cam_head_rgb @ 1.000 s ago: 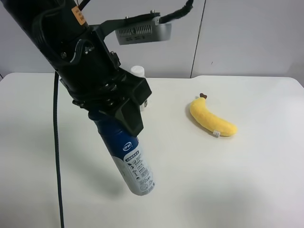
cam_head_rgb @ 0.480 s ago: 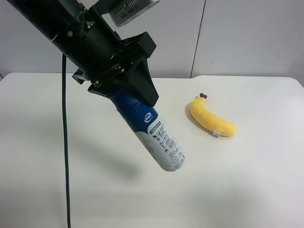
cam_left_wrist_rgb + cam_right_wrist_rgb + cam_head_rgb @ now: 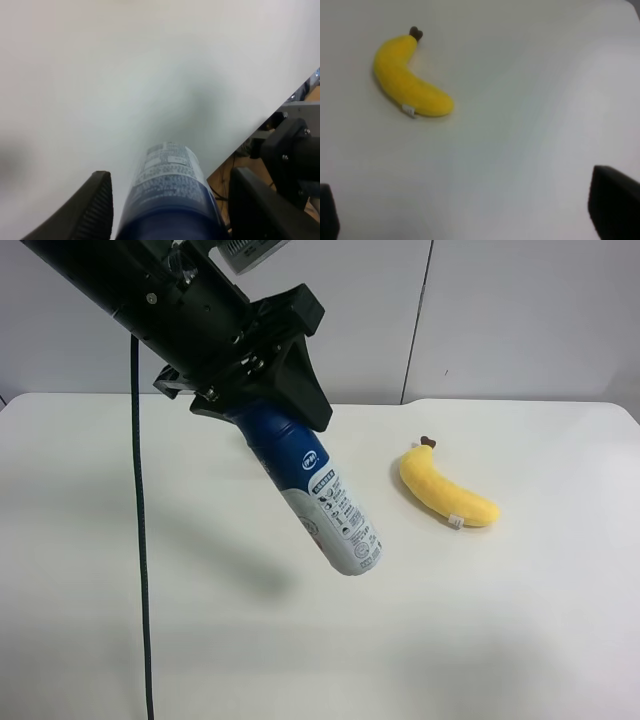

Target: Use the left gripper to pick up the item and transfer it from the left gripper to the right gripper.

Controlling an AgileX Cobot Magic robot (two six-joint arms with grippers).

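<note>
Left gripper point(image 3: 268, 405) pinches the blue-and-white can point(image 3: 325, 510) aloft, tilted; pickup done. Handover next: right gripper point(image 3: 470, 212), jaws spread, needs the can's free lower end.

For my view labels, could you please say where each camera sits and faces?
Exterior high: above, looking down on the table; left end effector holds the can aloft.
Left wrist: on the left arm, looking along the can; both fingers show.
Right wrist: on the right arm, looking down at the banana; right end effector shows, open.
Shared: exterior sees both can and banana.
</note>
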